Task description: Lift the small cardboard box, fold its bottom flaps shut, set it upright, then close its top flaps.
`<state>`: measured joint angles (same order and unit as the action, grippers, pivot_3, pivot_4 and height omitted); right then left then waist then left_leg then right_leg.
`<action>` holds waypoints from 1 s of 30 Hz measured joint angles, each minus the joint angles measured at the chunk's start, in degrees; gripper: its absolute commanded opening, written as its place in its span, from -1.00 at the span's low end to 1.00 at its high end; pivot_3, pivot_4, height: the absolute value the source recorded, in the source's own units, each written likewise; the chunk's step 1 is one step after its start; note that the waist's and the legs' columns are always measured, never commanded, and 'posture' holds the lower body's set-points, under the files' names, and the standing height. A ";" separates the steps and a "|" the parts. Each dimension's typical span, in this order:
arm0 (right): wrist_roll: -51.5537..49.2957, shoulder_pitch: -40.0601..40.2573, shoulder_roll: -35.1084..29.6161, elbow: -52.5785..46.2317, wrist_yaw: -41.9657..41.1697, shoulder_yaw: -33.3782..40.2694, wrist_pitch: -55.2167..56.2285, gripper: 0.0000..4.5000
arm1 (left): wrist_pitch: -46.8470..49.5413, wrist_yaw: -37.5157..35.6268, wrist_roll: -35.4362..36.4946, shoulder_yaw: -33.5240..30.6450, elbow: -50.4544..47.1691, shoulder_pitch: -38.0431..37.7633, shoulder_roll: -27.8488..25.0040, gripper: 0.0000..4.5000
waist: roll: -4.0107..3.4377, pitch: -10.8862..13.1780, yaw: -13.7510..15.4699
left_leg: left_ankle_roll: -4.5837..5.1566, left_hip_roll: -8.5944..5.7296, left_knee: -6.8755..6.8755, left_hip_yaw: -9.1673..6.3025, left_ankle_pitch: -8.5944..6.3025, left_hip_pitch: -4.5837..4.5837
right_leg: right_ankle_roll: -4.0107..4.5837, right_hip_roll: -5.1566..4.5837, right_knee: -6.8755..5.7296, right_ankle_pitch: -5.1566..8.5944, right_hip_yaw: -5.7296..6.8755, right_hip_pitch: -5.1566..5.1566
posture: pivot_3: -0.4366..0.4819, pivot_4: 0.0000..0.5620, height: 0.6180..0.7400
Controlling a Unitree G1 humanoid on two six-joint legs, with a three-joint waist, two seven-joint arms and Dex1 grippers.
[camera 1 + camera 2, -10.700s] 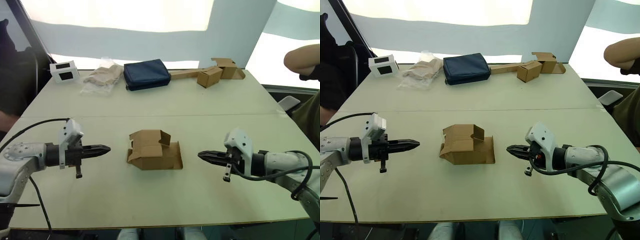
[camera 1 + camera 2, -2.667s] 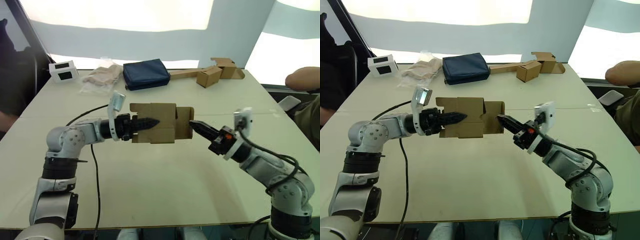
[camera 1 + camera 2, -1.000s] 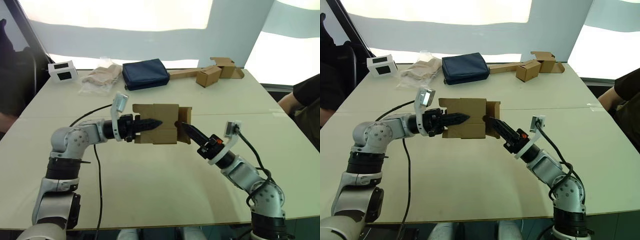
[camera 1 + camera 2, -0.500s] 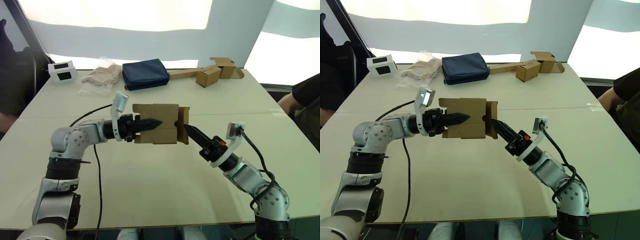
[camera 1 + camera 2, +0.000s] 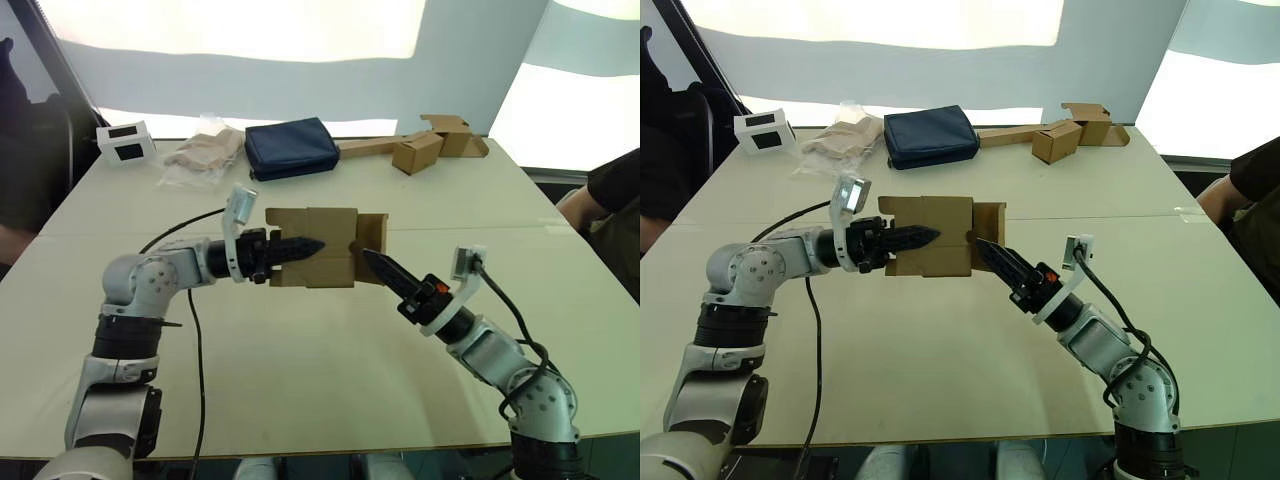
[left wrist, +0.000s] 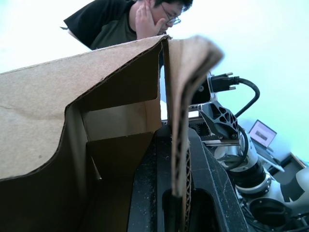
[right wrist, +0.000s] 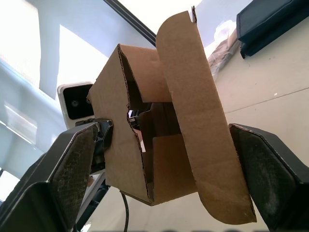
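- Your right gripper (image 5: 364, 255) has its fingers spread wide, either side of the hanging bottom flaps (image 7: 193, 106).
- Your left gripper (image 5: 308, 245) is clenched on a wall of the small cardboard box (image 5: 312, 260), holding it sideways above the table (image 5: 300, 370).
- Beyond sits a navy pouch (image 5: 293, 148).

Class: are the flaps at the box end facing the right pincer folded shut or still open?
Open: one flap stands out from the box, showing the hollow inside.
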<state>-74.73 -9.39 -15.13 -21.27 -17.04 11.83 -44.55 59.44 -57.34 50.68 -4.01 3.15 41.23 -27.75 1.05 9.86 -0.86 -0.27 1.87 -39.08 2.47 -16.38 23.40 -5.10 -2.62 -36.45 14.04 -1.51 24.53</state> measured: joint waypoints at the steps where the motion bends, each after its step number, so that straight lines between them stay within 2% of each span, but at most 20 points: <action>1: -0.15 0.00 0.00 0.00 0.00 0.03 0.02 0.76 | 0.02 0.02 0.01 0.00 0.00 0.00 0.03 -1.00 | 0.00 0.00 0.00 | 0.00 0.00 0.00 0.00 0.00 0.00 | 0.00 0.00 0.00 0.00 0.00 0.00 | -0.05 -0.47 1.00; 3: -0.43 0.00 0.00 0.00 -0.01 0.19 0.08 0.45 | 0.03 0.04 0.02 0.00 -0.01 0.00 0.08 -1.00 | 0.00 0.00 0.00 | 0.00 0.00 0.00 0.00 0.00 0.00 | 0.00 0.00 0.00 0.00 0.00 0.00 | -0.05 -0.47 1.00; 11: -0.98 -0.01 -0.24 0.00 -0.01 0.36 0.12 0.45 | 0.02 0.01 0.02 0.00 0.00 0.00 0.10 -1.00 | 0.00 0.00 0.00 | 0.00 0.00 0.00 0.00 0.00 0.00 | 0.00 0.00 0.00 0.00 0.00 0.00 | -0.05 -0.47 1.00; 12: -0.98 -0.01 -0.24 0.00 -0.01 0.36 0.12 0.19 | 0.02 0.00 0.02 0.00 0.00 0.00 0.10 -1.00 | 0.00 0.00 0.00 | 0.00 0.00 0.00 0.00 0.00 0.00 | 0.00 0.00 0.00 0.00 0.00 0.00 | -0.05 -0.47 1.00; 13: -0.99 -0.01 -0.24 0.00 -0.02 0.36 0.12 0.15 | 0.02 -0.01 0.02 0.00 0.00 0.00 0.10 -1.00 | 0.00 0.00 0.00 | 0.00 0.00 0.00 0.00 0.00 0.00 | 0.00 0.00 0.00 0.00 0.00 0.00 | -0.05 -0.47 1.00; 15: -1.00 -0.01 -0.24 0.00 -0.03 0.36 0.12 -0.17 | 0.01 -0.02 0.01 0.00 0.00 0.00 0.10 -1.00 | 0.00 0.00 0.00 | 0.00 0.00 0.00 0.00 0.00 0.00 | 0.01 0.00 0.00 0.00 0.00 0.00 | -0.05 -0.47 1.00; 29: 0.31 -0.42 -0.03 0.04 0.37 0.35 1.74 -0.17 | 0.01 -0.01 0.02 0.00 0.00 0.00 0.14 -1.00 | 0.00 0.00 0.00 | 0.00 0.00 0.00 0.01 0.00 0.00 | 0.01 0.00 0.00 0.01 0.00 0.00 | -0.05 -0.47 1.00; 30: 0.32 -0.49 0.03 0.04 0.44 0.35 2.00 -0.29 | 0.01 -0.01 0.02 0.00 0.00 0.00 0.14 -1.00 | 0.00 0.00 0.00 | 0.00 0.00 0.00 0.00 0.00 0.00 | 0.01 0.00 0.00 0.00 0.00 0.00 | -0.05 -0.47 1.00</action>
<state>-74.41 -9.89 -15.10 -21.23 -16.60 12.18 -42.55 59.45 -57.35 50.70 -4.01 3.15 41.23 -27.61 1.05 9.86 -0.86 -0.27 1.87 -39.08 2.47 -16.38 23.40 -5.09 -2.62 -36.45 14.04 -1.51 24.53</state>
